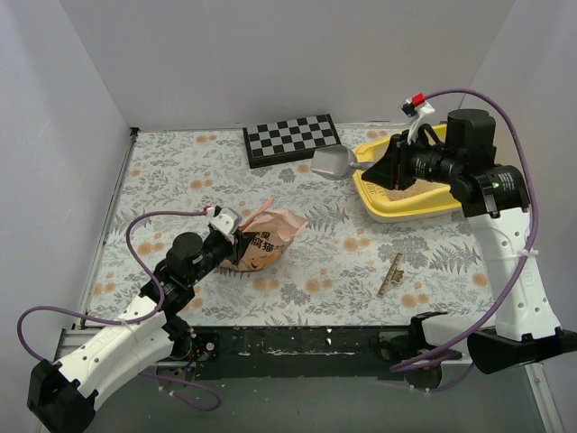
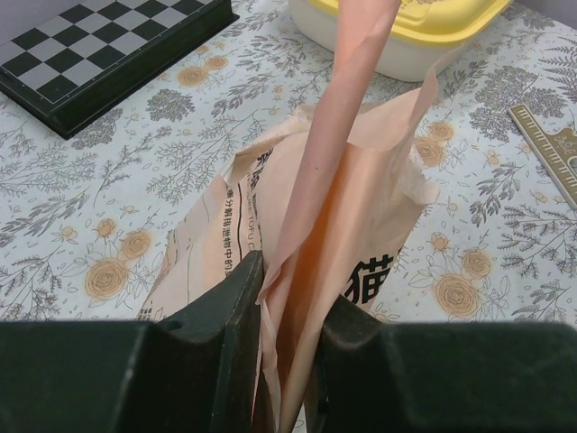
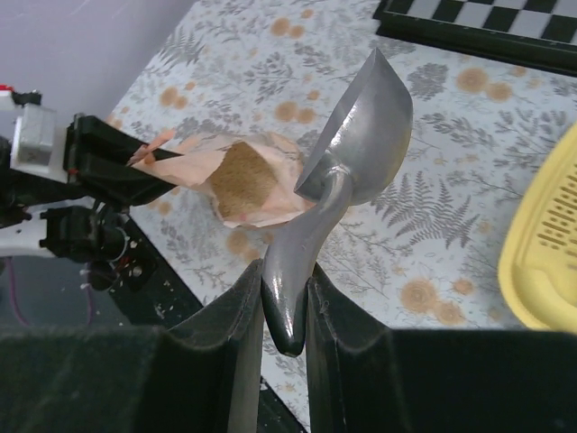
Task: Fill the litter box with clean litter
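While the right hand is clamped on the handle of the scoop, the tool's long axis runs left to right. Its bowl points left, just outside the left rim of the litter box.
- Litter box: yellow moulded plastic, rounded corners, far right of worktop; some pale clean litter inside.
- Bag: crinkled peach paper, mouth open, left of scoop, likely the next reach.
- Left hand: bag flap between fingers; gripped or slack, cannot tell.
- Scoop: smooth grey metal.
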Available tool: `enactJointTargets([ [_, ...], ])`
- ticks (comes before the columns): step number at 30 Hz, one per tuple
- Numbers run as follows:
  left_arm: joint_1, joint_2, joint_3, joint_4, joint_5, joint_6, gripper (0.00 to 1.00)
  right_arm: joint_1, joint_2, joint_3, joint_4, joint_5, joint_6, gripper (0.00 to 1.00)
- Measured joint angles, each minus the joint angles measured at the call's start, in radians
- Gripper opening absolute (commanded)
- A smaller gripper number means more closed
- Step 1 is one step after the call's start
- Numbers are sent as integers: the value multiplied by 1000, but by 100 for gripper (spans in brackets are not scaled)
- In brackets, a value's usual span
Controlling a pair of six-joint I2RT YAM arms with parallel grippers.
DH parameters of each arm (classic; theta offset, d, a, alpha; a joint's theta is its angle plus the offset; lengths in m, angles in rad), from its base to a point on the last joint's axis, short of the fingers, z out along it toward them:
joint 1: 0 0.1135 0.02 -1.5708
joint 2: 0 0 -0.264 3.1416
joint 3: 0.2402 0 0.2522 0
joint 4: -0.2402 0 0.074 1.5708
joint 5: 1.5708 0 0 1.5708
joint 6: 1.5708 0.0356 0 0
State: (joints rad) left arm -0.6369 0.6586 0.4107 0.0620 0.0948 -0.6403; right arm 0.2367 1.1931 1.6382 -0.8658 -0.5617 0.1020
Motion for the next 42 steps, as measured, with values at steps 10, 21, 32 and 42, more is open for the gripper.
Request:
enactJointTargets([
  [10,0,20,0,21,-2,3,0,191,46,-50,-16,-106,-38,1],
  [21,0,23,0,26,-6,5,0,242,63,-71,-76,-95,-125,1],
  [32,0,31,2,29,-7,7,0,279,63,-168,-88,-93,-167,1],
  [42,0,31,2,28,-6,14,0,292,163,-230,22,-158,-162,1],
])
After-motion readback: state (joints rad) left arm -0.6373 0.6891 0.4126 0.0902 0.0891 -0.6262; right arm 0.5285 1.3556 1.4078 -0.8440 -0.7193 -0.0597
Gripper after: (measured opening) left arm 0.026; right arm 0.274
